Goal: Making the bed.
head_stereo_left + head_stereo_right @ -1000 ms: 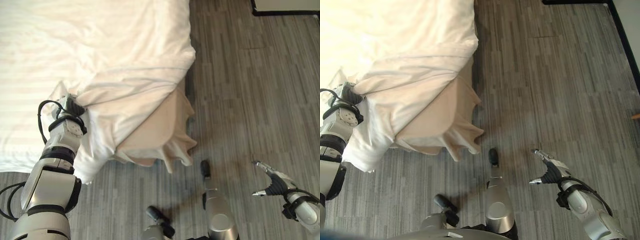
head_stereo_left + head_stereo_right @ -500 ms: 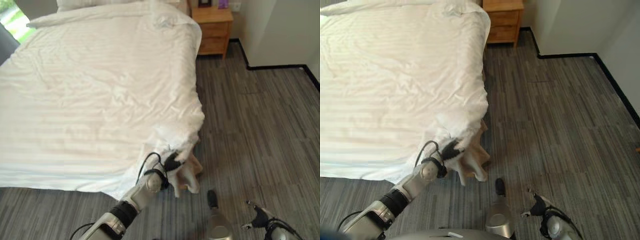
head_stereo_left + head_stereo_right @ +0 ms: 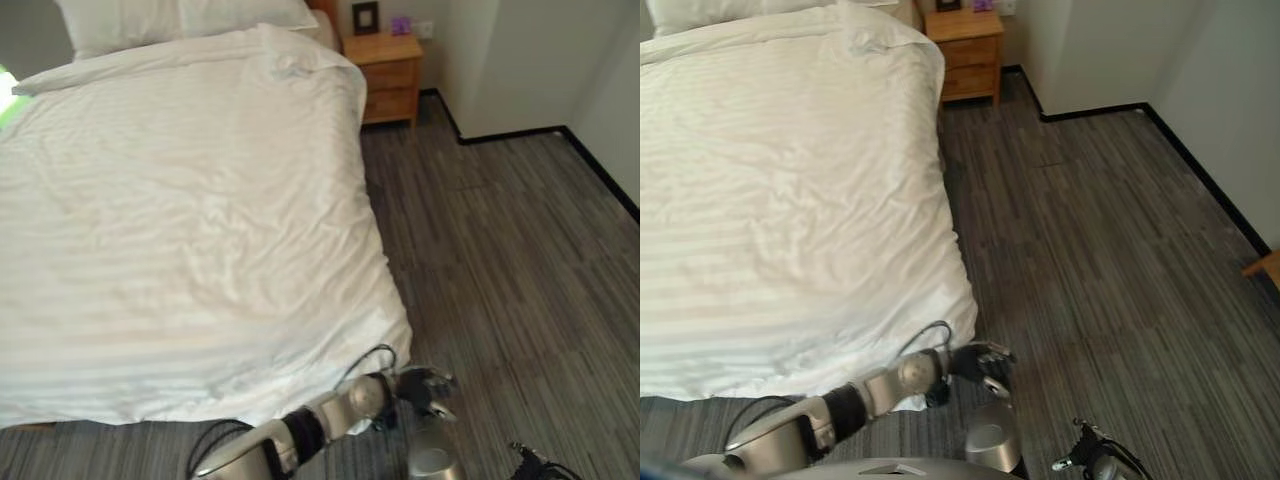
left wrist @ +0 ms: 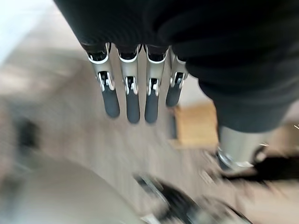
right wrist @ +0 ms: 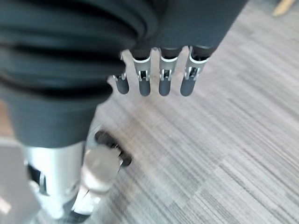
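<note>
White duvet: soft striped cloth, faintly sheened, creased. Nightstand at one o'clock: warm matt wood. Floor: grey wood-grain planks, matt. Left robot hand: silvery metal, dark matt tips.

Grey plank floor; wooden nightstand against pale wall; black skirting.

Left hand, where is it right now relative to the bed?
The left hand is open and empty, off the foot corner of the white duvet on the robot's right side, over the grey floor in the eye views.
</note>
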